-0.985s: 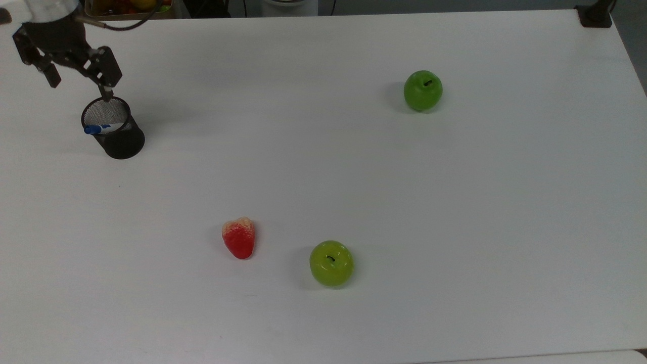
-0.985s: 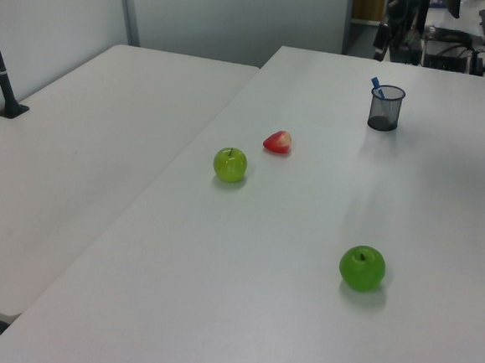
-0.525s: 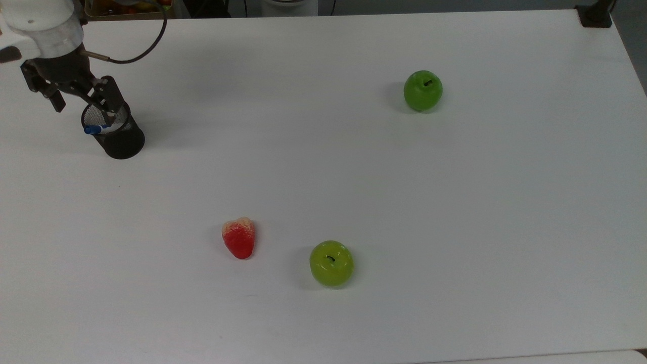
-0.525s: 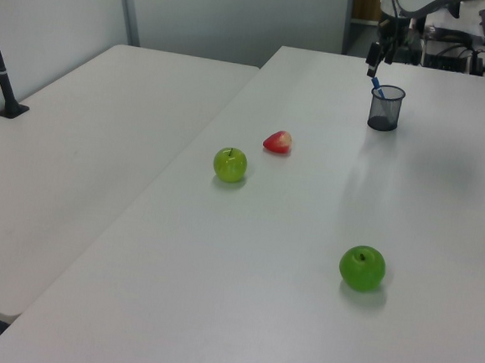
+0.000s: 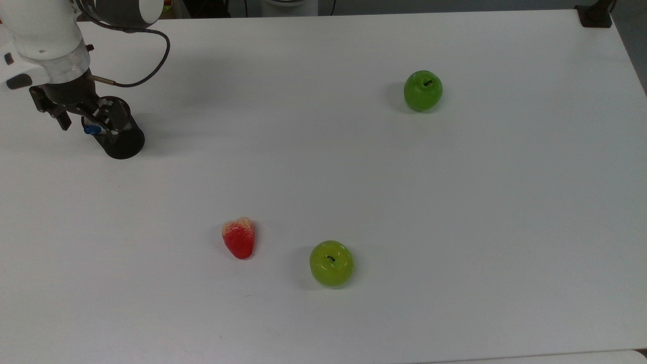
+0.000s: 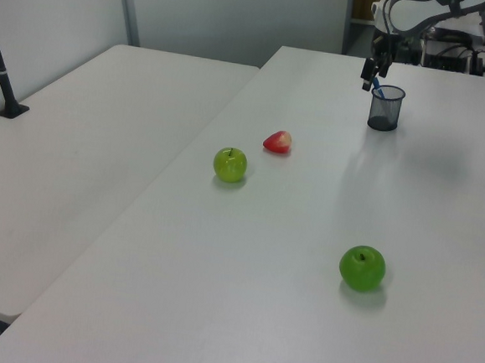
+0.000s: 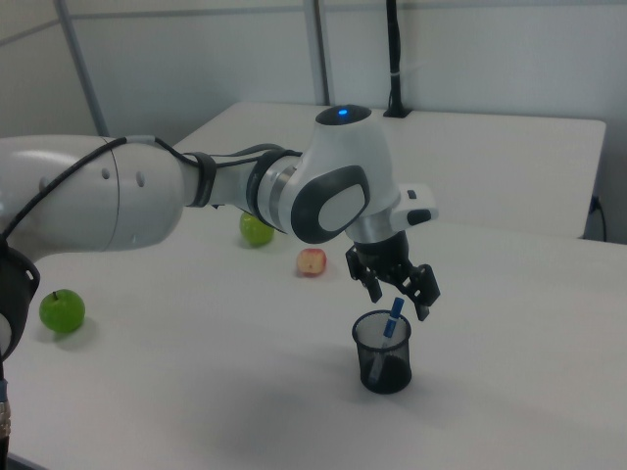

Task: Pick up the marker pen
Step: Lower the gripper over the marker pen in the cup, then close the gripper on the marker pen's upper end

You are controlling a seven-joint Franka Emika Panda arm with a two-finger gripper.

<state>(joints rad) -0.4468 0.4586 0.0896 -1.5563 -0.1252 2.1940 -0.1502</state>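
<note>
The marker pen (image 5: 92, 130) stands tilted in a black mesh cup (image 5: 123, 142) at the top view's far left. Its blue cap (image 7: 395, 315) pokes above the cup's rim (image 7: 382, 320). My gripper (image 5: 86, 123) hangs right over the cup and is open, one finger on each side of the cap, as the right view shows around the gripper (image 7: 400, 294). The white barrel (image 7: 377, 360) shows through the mesh. In the left view the gripper (image 6: 372, 77) sits just above the marker pen (image 6: 377, 92) and the cup (image 6: 386, 109) at the far end of the table.
On the white table (image 5: 354, 177) lie a green apple (image 5: 423, 90) at the back right, a lighter green apple (image 5: 331, 263) and a red strawberry (image 5: 239, 238) near the front. A black post base (image 5: 594, 15) sits on the top view's far right corner. A second table (image 6: 86, 136) adjoins.
The gripper has come down and toward the cup; its open fingers, earlier above and behind the rim, now flank the marker's blue cap. The marker and cup have not moved.
</note>
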